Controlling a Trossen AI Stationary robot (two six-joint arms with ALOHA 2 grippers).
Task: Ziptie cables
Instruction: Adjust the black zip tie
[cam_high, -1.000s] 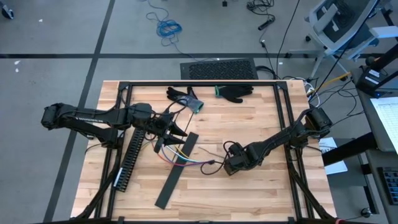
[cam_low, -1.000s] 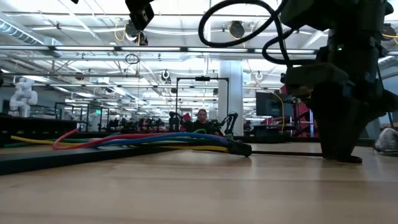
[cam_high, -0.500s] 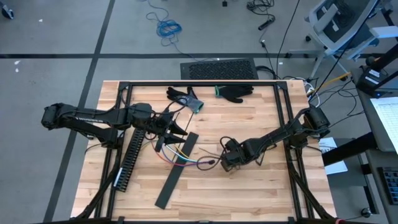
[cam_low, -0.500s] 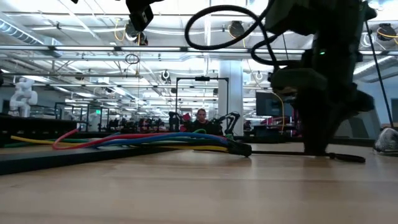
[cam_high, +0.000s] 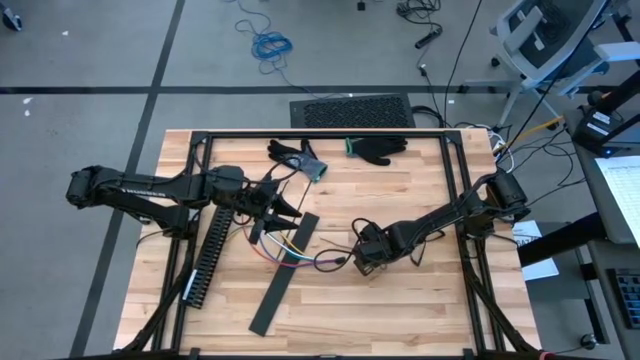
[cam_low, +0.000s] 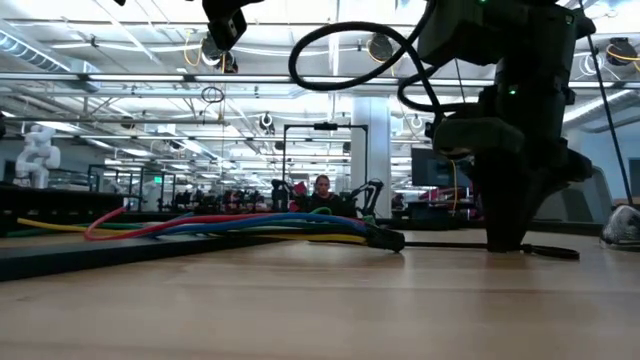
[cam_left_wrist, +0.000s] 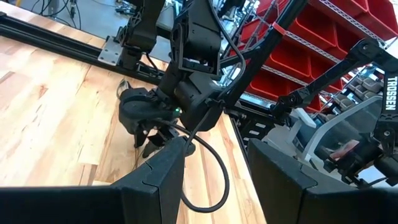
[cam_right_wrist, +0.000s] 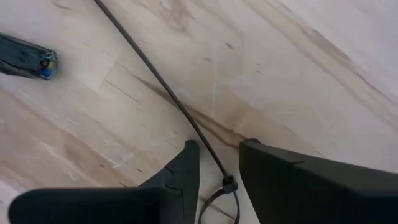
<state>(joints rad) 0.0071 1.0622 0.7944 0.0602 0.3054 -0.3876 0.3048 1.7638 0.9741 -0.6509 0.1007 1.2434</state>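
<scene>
The cables (cam_high: 300, 256), a bundle of red, yellow, blue and green wires (cam_low: 250, 224), lie on the table across a flat black strip (cam_high: 285, 275). Their dark end (cam_right_wrist: 25, 57) points toward my right gripper. A thin black zip tie (cam_right_wrist: 168, 93) lies flat on the wood (cam_low: 450, 245). My right gripper (cam_high: 362, 262) points straight down, tips at the table (cam_low: 505, 245). Its fingers (cam_right_wrist: 219, 146) stand narrowly apart on either side of the zip tie's head. My left gripper (cam_high: 293, 210) hangs open and raised above the bundle (cam_left_wrist: 216, 142), holding nothing. My right gripper comes from above, pointing down, with one finger on each side of the zip tie's head end (cam_right_wrist: 229, 184). The tie runs between them and lies flat on the table. Whether the fingers touch it, I cannot tell.
A long black slotted duct (cam_high: 205, 255) lies left of the bundle. Two black gloves (cam_high: 290, 152) (cam_high: 380, 148) and a small teal thing (cam_high: 318, 170) lie near the far edge. Black frame rails (cam_high: 320, 133) border the table.
My right gripper has slid a little toward the table's left edge, closer to the cables' end, staying down at the table and rolling slightly. The cables and zip tie lie as before.
</scene>
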